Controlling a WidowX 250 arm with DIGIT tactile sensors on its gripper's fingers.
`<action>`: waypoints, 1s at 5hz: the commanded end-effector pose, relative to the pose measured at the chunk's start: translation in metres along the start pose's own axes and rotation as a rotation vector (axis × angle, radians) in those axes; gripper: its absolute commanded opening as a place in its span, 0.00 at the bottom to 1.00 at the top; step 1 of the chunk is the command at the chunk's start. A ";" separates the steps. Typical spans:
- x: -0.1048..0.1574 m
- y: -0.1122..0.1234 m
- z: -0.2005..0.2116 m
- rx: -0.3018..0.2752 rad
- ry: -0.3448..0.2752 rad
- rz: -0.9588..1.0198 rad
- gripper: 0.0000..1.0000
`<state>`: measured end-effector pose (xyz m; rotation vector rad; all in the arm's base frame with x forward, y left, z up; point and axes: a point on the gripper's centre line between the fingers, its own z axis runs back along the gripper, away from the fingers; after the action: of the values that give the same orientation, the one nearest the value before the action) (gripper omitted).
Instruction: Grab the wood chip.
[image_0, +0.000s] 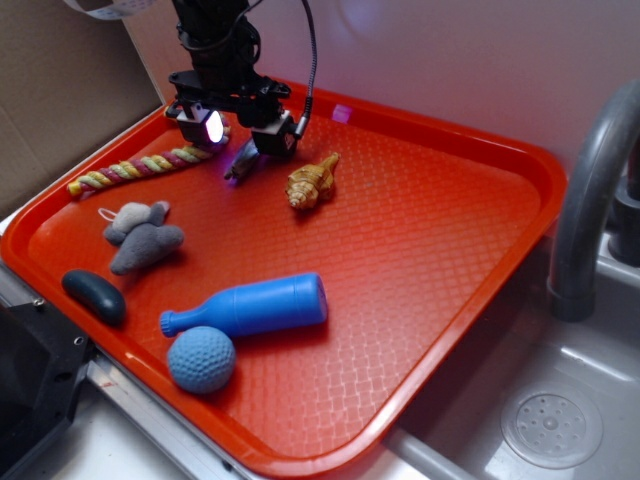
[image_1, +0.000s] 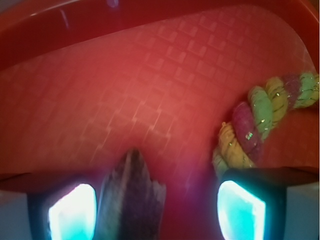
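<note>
Tray (image_0: 450, 290): red, textured plastic; it carries every item. Bare patch at centre and 3 o'clock.
Blue bottle (image_0: 250, 305): lies on its side near 7 o'clock, next to a blue dimpled ball (image_0: 201, 359).
Rope toy (image_0: 135, 170): braided, multicoloured, at 11 o'clock; in the wrist view its end lies just beside the right finger (image_1: 240, 210).
Seashell (image_0: 312, 181): tan spiral, just at 3 o'clock of the tool; not the target.
Tool (image_0: 240, 135): at 12 o'clock on the tray, jaws spread wide, empty, straddling the target.
Wood chip (image_0: 242, 160): grey-brown sliver, directly below the tool, closer to the left finger (image_1: 70, 212).
Handling, judged: light, stiff, thin, rough-surfaced, so slip is unlikely; the pointed ends may splinter.
Grasp point, judged: across the narrow width at mid-length, tool lowered almost to the tray.
</note>
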<state>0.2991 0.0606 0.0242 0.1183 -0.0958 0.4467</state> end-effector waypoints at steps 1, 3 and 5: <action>-0.016 -0.015 0.002 0.024 -0.018 -0.075 1.00; -0.028 -0.023 -0.005 0.051 -0.001 -0.119 1.00; -0.039 -0.023 -0.011 0.071 0.036 -0.156 1.00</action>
<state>0.2877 0.0211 0.0156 0.1727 -0.0957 0.3348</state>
